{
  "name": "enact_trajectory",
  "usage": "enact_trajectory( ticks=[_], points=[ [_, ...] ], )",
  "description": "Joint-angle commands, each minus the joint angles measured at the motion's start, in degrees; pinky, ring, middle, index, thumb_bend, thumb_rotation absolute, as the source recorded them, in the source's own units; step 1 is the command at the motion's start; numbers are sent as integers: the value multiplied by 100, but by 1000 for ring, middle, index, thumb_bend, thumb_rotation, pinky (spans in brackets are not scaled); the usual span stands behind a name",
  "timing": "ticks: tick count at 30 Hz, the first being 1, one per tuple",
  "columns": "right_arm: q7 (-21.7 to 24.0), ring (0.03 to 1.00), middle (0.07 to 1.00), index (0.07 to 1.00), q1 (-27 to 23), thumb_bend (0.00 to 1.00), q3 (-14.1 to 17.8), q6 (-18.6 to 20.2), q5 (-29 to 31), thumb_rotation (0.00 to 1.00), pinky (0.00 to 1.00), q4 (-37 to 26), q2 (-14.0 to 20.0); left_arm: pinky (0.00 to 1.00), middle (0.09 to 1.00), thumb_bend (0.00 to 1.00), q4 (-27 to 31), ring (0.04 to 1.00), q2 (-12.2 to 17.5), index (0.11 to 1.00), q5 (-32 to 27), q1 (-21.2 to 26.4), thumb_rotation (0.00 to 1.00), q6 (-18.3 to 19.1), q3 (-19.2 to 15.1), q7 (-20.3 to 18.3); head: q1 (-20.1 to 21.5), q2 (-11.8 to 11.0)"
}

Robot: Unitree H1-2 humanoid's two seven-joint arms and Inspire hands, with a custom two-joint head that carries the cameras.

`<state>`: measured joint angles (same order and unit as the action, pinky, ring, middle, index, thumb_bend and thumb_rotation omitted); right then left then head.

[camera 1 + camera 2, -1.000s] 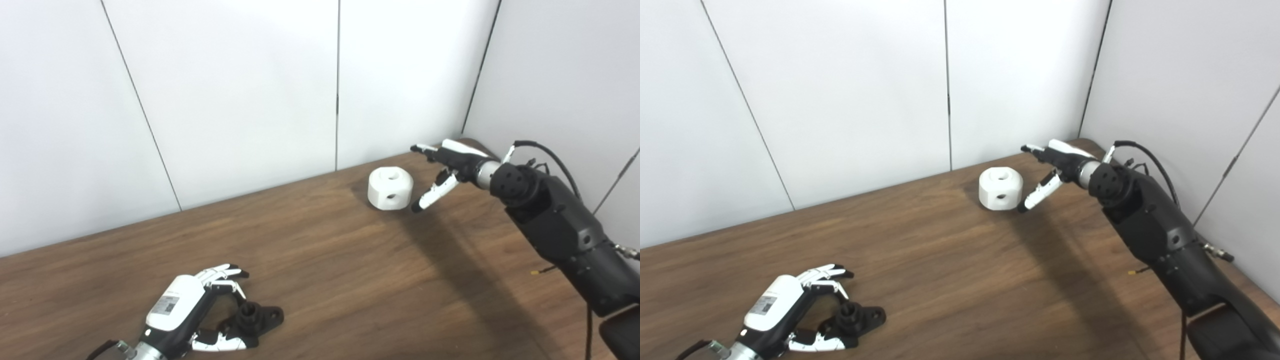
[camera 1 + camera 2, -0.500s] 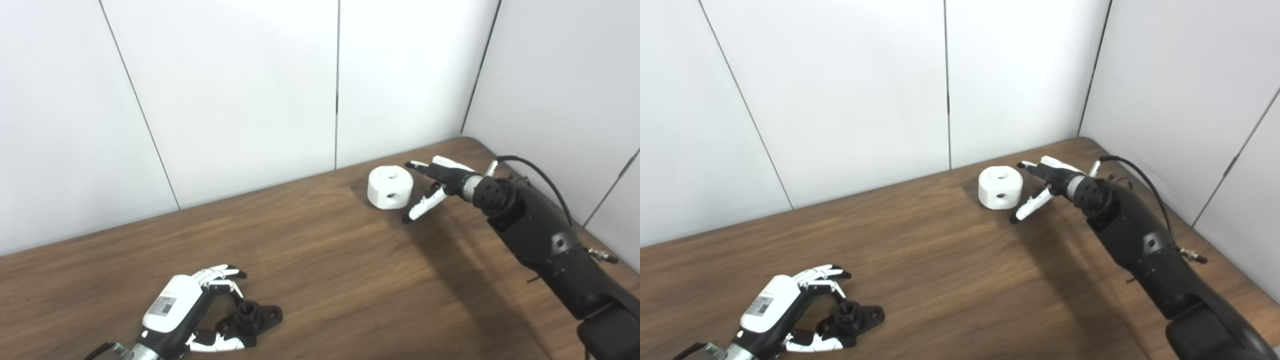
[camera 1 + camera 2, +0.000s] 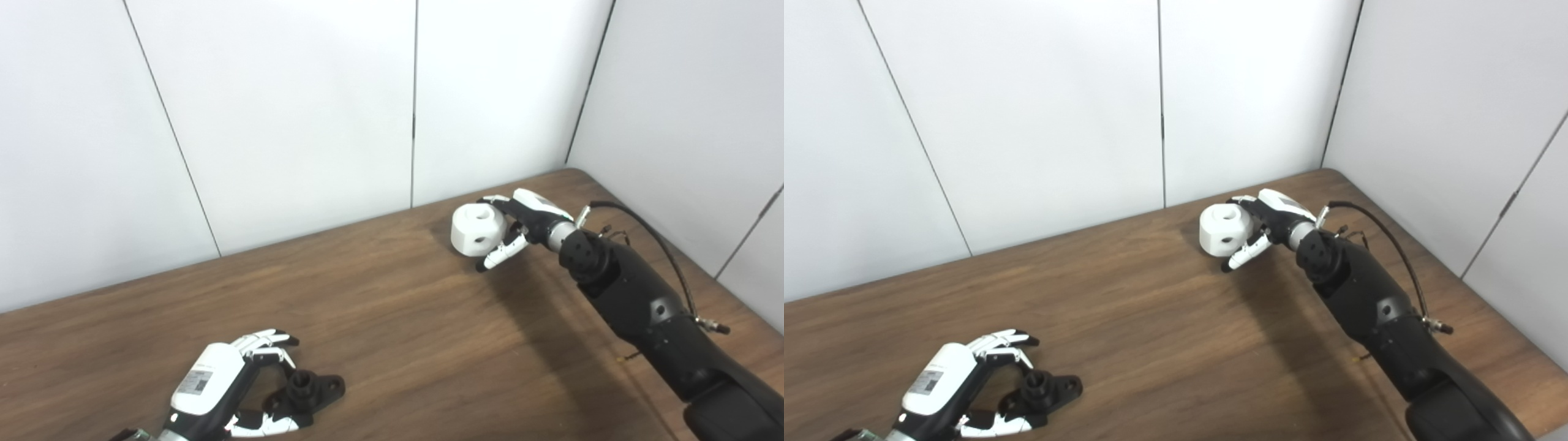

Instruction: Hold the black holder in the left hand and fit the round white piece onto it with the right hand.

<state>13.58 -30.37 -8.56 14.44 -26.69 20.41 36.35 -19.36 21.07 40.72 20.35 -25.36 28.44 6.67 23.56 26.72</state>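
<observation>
The black holder (image 3: 311,389), a flat base with a short upright post, lies on the wooden table (image 3: 392,318) at the front left. My left hand (image 3: 222,386) lies just left of it, fingers spread above it and thumb curled below it, not closed on it. The round white piece (image 3: 475,229), with a hole on top and one on its side, sits at the far right; it also shows in the right eye view (image 3: 1220,229). My right hand (image 3: 517,225) is open against its right side, fingers reaching over the back edge, thumb in front.
White wall panels (image 3: 306,110) close the table at the back and on the right. A black cable (image 3: 649,229) loops along my right forearm. The table's right edge (image 3: 1507,343) runs close beside that arm.
My right hand has dropped and moved left from beside the white piece until its fingers and thumb bracket it. My left hand has drawn back slightly; the holder has not moved.
</observation>
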Motion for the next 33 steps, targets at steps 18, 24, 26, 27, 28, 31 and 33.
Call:
enact_trajectory(
  ticks=[18,24,26,27,28,31,33],
  points=[
    [-1387,784,790,507,-113,559,124,-932,-262,137,658,245,-262,787,799,522,-345,850,263,483,242,-635,49,372,169,-518,-37,111],
    [-1861,784,740,481,-85,524,131,-1233,-386,131,654,418,-318,786,798,522,-341,843,242,483,212,-648,49,380,159,-516,-63,154],
    [-1951,782,738,481,-83,523,128,-1308,-401,131,655,473,-330,789,799,522,-324,844,234,484,205,-649,49,402,163,-548,-92,173],
    [-1983,776,736,481,-84,524,125,-1338,-408,131,650,496,-332,792,801,522,-323,847,231,484,200,-648,49,409,164,-559,-100,176],
    [-2009,773,734,481,-82,524,129,-1360,-404,131,646,506,-340,795,802,522,-319,848,223,484,197,-646,49,427,166,-576,-112,178],
    [-2035,758,729,481,-81,524,131,-1385,-397,131,638,520,-348,800,803,522,-355,849,197,484,176,-637,49,417,161,-563,-143,188],
    [-2007,760,730,482,-78,523,135,-1352,-391,131,641,503,-351,800,802,522,-397,848,185,484,172,-630,49,389,161,-533,-157,191]
  ],
)
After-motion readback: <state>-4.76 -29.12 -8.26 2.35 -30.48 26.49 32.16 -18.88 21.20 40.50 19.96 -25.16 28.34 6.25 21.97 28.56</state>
